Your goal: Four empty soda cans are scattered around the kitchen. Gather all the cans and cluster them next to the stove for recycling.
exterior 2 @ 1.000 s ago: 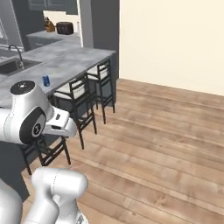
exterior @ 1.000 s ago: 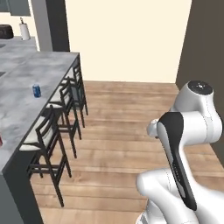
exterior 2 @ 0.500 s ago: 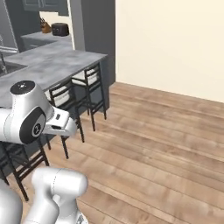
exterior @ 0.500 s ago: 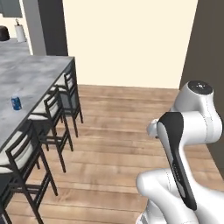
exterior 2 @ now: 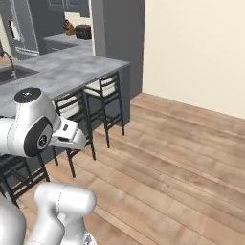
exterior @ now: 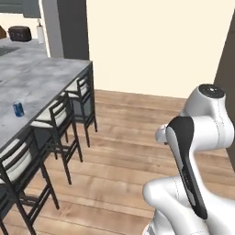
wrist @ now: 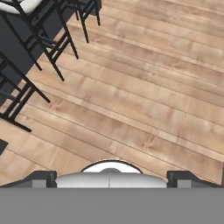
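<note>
Blue can stands upright on the grey island, well off from the gripper, which hangs empty over bare floorboards, jaws apparently spread wide, probably tucked for driving rather than reaching.

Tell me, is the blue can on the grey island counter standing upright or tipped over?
Upright: the blue can stands on its base on the island counter, its round top facing up.

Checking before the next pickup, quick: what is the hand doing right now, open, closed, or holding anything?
Hand: open, holding nothing, its fingertips apart above the wooden plank floor.
</note>
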